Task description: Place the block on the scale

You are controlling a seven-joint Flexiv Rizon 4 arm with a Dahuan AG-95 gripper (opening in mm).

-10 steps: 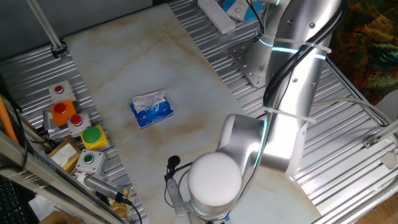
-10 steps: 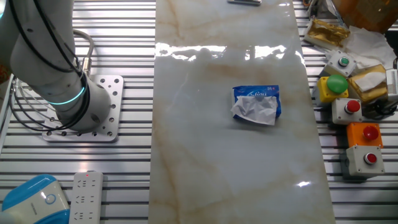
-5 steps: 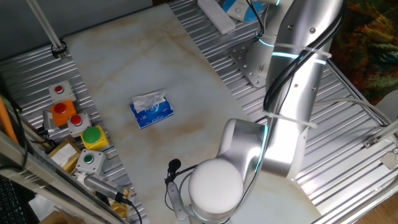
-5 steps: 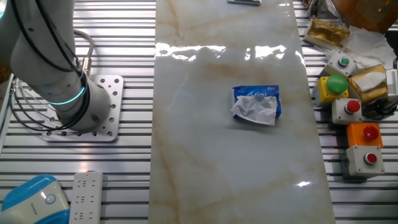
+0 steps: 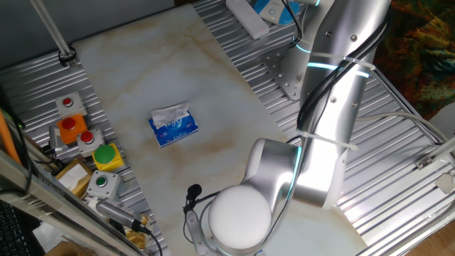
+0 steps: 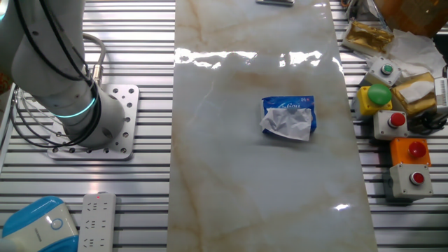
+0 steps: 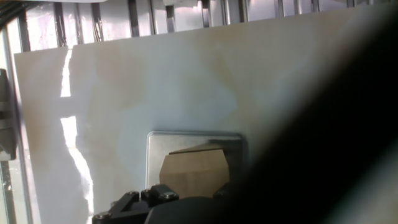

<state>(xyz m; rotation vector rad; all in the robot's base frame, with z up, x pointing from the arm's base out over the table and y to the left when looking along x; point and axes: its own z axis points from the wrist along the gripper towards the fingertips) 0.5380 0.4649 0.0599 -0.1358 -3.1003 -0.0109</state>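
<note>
In the hand view the scale (image 7: pixel 163 144) lies on the marble top as a flat grey slab with rounded corners. The light-tan wooden block (image 7: pixel 193 169) shows large and close in front of it, over the slab's middle. Its lower end runs into my dark gripper (image 7: pixel 189 194) at the bottom edge, which looks shut on it. A dark blur hides the right side of this view. In one fixed view the arm's white elbow (image 5: pixel 240 220) covers the hand, block and scale. The other fixed view shows only the arm's base (image 6: pixel 70 91).
A blue-and-white tissue pack (image 5: pixel 173 126) lies mid-table and also shows in the other fixed view (image 6: pixel 288 117). Button boxes (image 5: pixel 87 139) line one table side (image 6: pixel 395 126). A power strip (image 6: pixel 98 220) and a blue device lie near the arm's base.
In one fixed view the arm's elbow has shifted slightly left and down. The tissue pack and the other things have not moved.
</note>
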